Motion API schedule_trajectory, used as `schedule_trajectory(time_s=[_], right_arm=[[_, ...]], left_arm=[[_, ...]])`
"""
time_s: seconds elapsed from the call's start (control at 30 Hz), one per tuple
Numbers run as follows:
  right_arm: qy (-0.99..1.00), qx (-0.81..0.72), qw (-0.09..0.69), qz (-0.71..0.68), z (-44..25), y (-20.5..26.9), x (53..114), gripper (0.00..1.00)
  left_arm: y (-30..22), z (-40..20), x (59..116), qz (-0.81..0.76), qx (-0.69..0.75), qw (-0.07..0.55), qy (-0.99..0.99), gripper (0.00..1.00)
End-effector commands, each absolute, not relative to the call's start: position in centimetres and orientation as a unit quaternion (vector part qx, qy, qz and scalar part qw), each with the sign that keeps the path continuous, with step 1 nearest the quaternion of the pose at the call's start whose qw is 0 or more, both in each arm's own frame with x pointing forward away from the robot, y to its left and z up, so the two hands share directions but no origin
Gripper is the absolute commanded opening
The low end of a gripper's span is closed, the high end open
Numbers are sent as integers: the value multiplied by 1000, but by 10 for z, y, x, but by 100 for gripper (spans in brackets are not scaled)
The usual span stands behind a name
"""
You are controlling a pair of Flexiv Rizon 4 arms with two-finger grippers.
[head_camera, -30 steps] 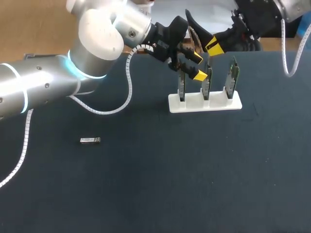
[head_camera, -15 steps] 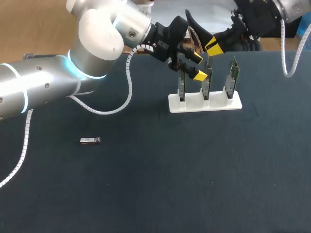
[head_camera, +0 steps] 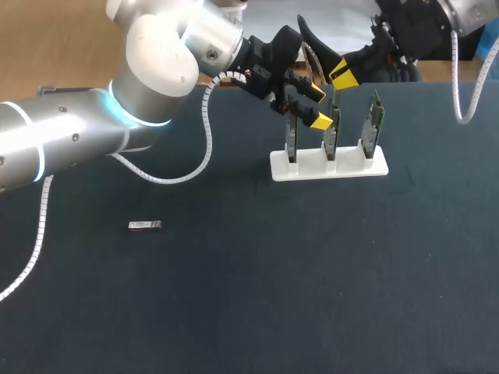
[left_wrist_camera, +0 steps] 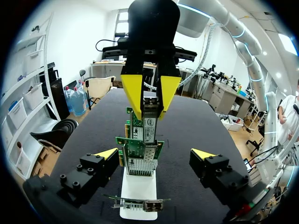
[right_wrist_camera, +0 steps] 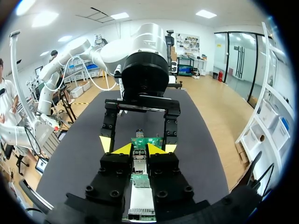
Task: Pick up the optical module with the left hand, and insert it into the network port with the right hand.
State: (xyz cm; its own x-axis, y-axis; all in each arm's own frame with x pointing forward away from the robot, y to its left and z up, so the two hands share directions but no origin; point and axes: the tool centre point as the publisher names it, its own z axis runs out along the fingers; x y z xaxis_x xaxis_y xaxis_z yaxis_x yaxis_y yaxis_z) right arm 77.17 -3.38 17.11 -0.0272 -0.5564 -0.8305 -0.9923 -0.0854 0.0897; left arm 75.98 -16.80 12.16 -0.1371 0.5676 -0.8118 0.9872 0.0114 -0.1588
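Pinching the optical module (left_wrist_camera: 148, 125) between its yellow tips, the right pincer (right_wrist_camera: 139, 151) hangs directly over the row of network cards (left_wrist_camera: 140, 156). The module points down at them. So the pickup looks done, and the handover too, because the piece now sits in the right arm's grip, not the left's.

The left pincer (left_wrist_camera: 154, 153) is spread wide, its tips well apart on either side of the cards and holding nothing.

On the bench (head_camera: 257, 273), the white rack (head_camera: 327, 166) carrying the cards stands toward 1 o'clock from the middle. The left arm comes in from 9 o'clock and the right from 1 o'clock, and they meet above the rack.

The module's lower end is down at the upper edge of a card. I cannot tell whether it has entered a port, or which card it is lined up with. My read is that the final push into the port is what is left, and after that the release.

A second module (head_camera: 145, 225) lies alone out at 8 o'clock, well apart from the action.
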Motion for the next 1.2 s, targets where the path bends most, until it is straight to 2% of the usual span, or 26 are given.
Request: schedule_trajectory(time_s=[0.03,0.43,1.2], right_arm=[[613,-633,291,373,169,-33,769,0],[620,-624,306,365,181,-33,769,0],[622,-634,286,360,173,-33,769,0]], left_arm=[[-168,122,760,-374,594,278,655,100],[-168,122,760,-374,594,278,655,100],[-168,122,760,-374,594,278,655,100]])
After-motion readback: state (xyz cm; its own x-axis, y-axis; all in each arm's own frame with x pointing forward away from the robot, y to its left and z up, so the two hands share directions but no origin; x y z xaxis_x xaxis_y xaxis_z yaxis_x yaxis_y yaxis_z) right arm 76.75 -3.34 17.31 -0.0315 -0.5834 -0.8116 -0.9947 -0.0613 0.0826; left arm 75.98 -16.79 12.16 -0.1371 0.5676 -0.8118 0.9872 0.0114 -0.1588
